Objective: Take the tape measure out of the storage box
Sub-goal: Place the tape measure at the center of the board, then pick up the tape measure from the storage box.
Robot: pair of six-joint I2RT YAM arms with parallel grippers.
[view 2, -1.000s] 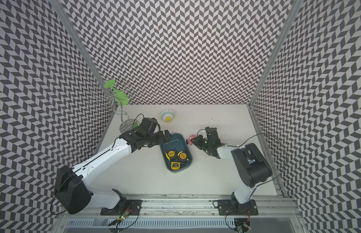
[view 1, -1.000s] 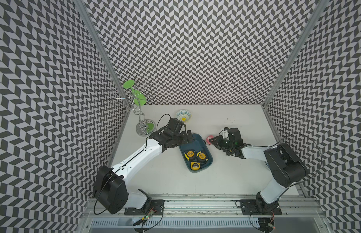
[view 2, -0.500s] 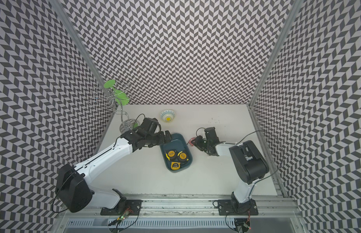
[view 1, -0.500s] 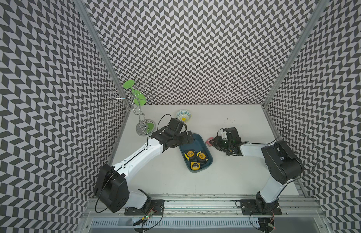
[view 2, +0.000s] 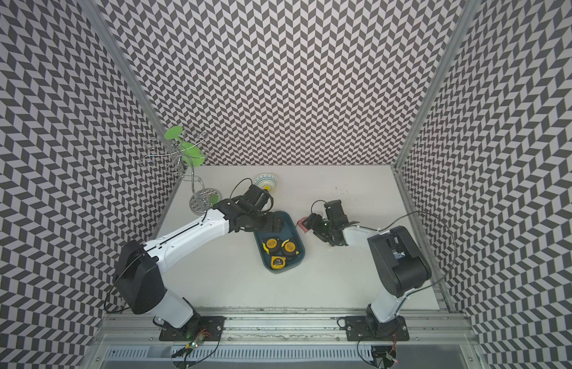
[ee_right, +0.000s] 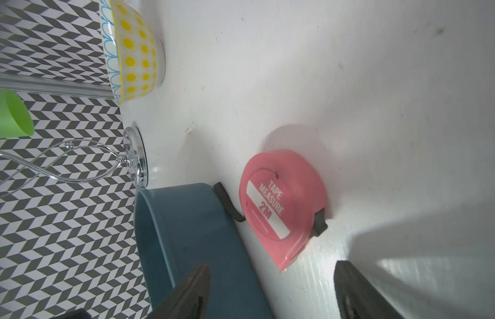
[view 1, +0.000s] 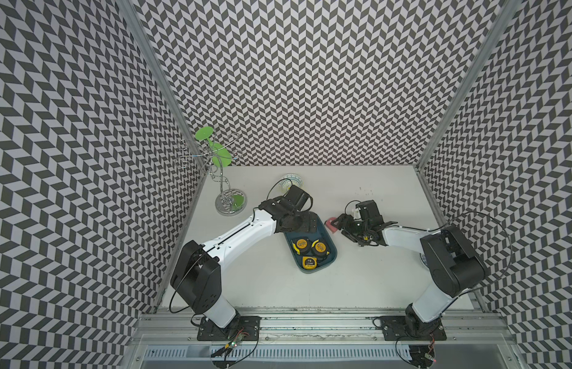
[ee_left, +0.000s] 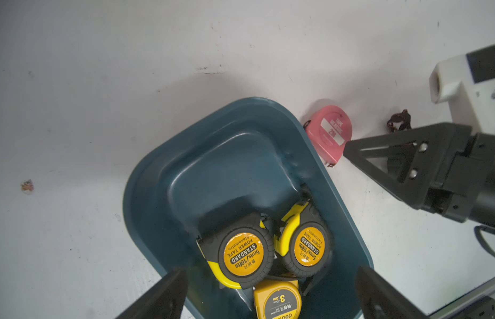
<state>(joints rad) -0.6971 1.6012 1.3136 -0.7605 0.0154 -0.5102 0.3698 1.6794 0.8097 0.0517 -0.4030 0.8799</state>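
The dark teal storage box (view 1: 335,252) (view 2: 303,247) lies mid-table and holds three yellow tape measures (view 1: 301,244) (ee_left: 243,254). A pink tape measure (view 1: 331,222) (view 2: 303,223) (ee_left: 329,132) (ee_right: 282,204) lies flat on the table, just outside the box's right wall (ee_right: 191,234). My right gripper (view 1: 339,224) (ee_right: 272,266) is open, its fingers straddling the near corner of the pink tape measure without gripping it. My left gripper (view 1: 302,222) (ee_left: 271,276) hangs wide open over the box's far end, holding nothing.
A patterned bowl (view 1: 291,182) (ee_right: 130,52) sits at the back behind the left arm. A chrome wire stand (view 1: 228,201) with green cups (view 1: 204,133) is at the back left. Patterned walls close three sides.
My right gripper went from shut on the pink tape measure to open, leaving it on the table beside the box. The left arm has moved farther over the box.
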